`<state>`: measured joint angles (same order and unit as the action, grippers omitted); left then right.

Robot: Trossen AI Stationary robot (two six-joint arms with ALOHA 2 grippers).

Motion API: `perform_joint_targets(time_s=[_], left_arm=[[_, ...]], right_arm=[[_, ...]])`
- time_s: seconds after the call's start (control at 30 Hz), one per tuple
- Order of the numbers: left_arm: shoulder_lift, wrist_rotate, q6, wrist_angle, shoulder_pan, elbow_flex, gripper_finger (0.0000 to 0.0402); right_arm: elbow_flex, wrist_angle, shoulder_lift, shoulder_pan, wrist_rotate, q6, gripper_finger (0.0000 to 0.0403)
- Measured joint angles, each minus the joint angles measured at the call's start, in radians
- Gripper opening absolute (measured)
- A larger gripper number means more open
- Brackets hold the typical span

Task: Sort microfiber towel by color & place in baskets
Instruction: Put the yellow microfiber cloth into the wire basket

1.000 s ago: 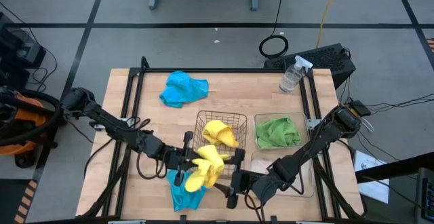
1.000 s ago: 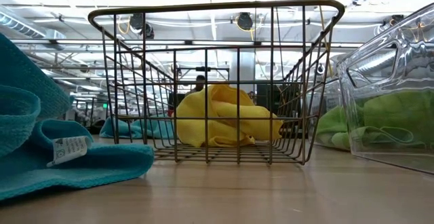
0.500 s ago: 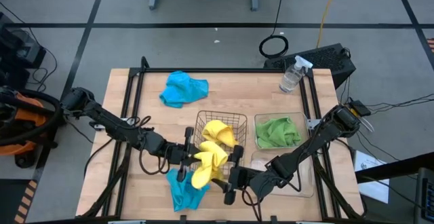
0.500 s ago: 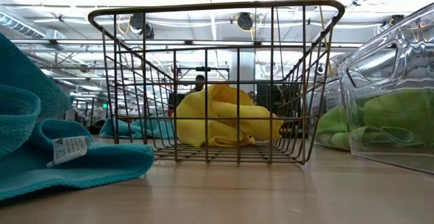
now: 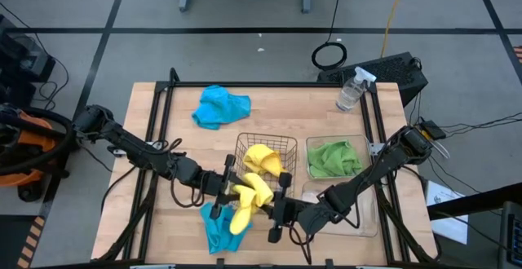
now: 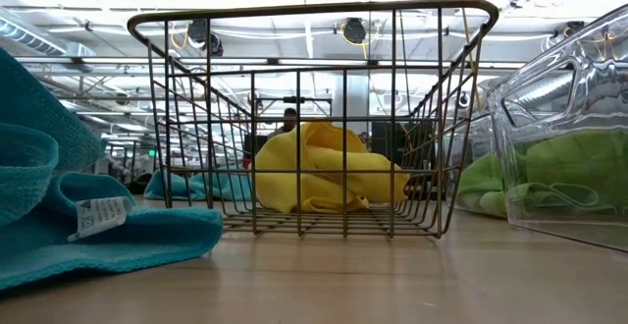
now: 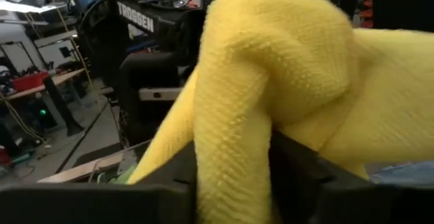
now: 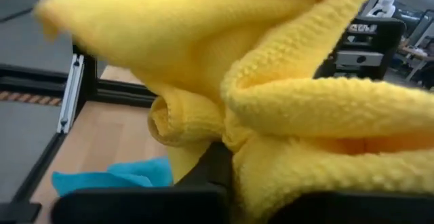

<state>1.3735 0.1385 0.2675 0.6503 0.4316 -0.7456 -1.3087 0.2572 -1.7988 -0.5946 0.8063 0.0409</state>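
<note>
**Inspector:** Yellow towel point(image 5: 247, 201), location?

**Operator:** I see it off the surface point(image 5: 155, 220), between my two hands, just in front of the wire basket point(image 5: 241, 149) and over a teal towel point(image 5: 218, 230). My right hand point(image 5: 274, 206) is pressed together, pinching the yellow cloth. My left hand point(image 5: 225, 196) has the cloth draped across its fingers point(image 7: 88, 200); I cannot tell whether they grip it.

**Inspector:** Baskets?

**Operator:** The wire basket holds another yellow towel point(image 5: 263, 160). The clear tub point(image 5: 312, 144) beside it holds a green towel point(image 5: 334, 158). A second teal towel point(image 5: 220, 106) lies at the far side, well apart. A spray bottle point(image 5: 351, 90) stands at the far right corner.
</note>
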Motion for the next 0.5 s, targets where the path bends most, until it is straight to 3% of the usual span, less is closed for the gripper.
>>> perform_joint_targets(time_s=[0.1,0.27,0.5], left_arm=[[0.000,0.029,-0.001,-0.003,0.000,0.000,0.0184],[-0.015,0.185,-0.017,-0.102,0.001,-0.003,0.0254],[-0.072,0.367,-0.115,-0.374,0.002,0.000,0.0305]], right_arm=[[0.000,-0.004,0.000,-0.003,0.030,0.046,0.0017],[0.002,-0.099,0.023,-0.003,0.146,0.079,0.0025],[-0.001,-0.460,0.126,0.005,0.159,-0.121,0.0006]])
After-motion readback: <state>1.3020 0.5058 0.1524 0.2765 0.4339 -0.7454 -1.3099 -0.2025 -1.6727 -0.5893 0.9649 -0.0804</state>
